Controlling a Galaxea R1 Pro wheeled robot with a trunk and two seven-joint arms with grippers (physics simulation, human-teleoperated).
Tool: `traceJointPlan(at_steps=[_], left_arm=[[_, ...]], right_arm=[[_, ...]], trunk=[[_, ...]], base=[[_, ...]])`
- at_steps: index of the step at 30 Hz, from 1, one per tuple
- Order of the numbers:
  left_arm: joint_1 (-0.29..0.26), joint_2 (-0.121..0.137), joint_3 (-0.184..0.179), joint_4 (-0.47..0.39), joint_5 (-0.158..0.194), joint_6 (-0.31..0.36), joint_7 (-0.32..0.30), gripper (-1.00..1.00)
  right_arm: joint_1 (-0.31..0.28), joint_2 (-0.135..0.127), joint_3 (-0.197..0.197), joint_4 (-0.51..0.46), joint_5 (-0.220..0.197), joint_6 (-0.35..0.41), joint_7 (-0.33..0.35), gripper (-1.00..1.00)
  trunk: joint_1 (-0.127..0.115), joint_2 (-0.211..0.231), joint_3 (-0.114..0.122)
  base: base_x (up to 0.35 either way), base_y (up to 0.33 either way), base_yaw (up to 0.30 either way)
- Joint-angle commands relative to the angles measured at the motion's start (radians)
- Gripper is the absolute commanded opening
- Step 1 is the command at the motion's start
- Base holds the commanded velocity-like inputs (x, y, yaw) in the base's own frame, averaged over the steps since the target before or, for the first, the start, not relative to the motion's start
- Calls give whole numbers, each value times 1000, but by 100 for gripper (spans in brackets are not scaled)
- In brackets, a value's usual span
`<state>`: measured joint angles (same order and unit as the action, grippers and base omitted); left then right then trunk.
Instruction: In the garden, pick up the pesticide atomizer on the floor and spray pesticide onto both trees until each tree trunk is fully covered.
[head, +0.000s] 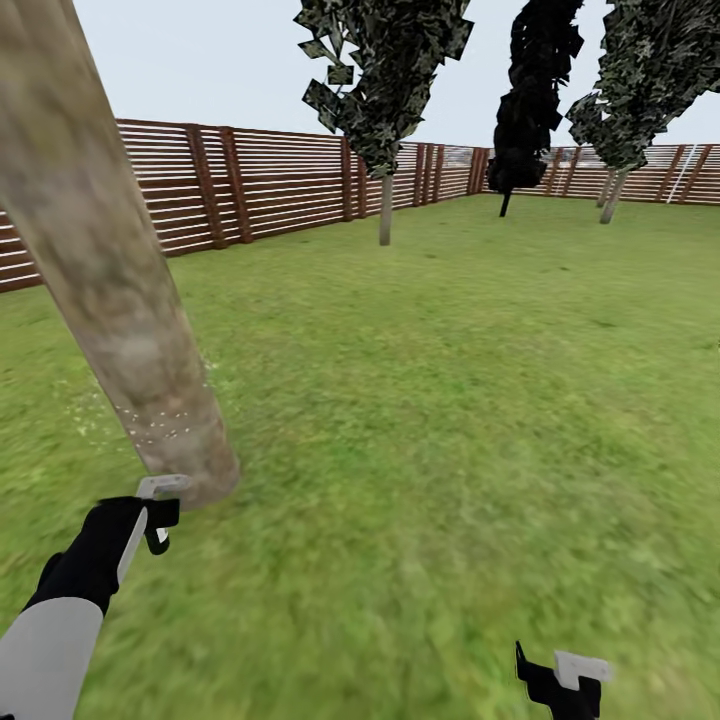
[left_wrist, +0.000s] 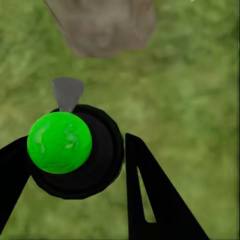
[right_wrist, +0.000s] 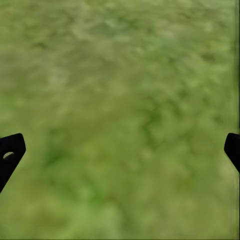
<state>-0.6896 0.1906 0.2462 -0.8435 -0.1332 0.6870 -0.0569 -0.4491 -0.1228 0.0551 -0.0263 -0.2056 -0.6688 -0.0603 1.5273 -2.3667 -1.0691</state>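
- The lawn (head: 450, 400) is a wide stretch of mottled green grass, reaching back to a brown slatted fence (head: 270, 180).
- A thick grey-tan tree trunk (head: 120, 310) stands in the grass close by on the left, leaning.
- Small pale flecks dot the grass beside its base.
- Three more trees stand far back near the fence.

No readable text, labels, brands, nos. or signs in any view.
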Motion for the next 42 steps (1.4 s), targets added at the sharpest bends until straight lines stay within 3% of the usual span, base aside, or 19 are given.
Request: traceJointPlan(at_steps=[1,12,27,42], left_arm=[[0,0,2,-2,-10,5,-6,-100],[1,2,2,-2,-18,5,-5,-100],[4,2,2,-2,-16,5,-4,-100],[4,3,2,-2,-16,5,-4,-100]], right_arm=[[0,0,6,0,-3,-2,-4,100],[0,1,6,0,-3,-1,-5,100],[0,1,6,0,-2,-1,-4,100],[0,2,6,0,-2,-1,-4,100]], trunk=[[0,0,-1],[0,0,-1],[0,0,-1],[0,0,-1]], base=[[12,-270,0],[26,-272,230],[156,-258,71],[164,-251,236]])
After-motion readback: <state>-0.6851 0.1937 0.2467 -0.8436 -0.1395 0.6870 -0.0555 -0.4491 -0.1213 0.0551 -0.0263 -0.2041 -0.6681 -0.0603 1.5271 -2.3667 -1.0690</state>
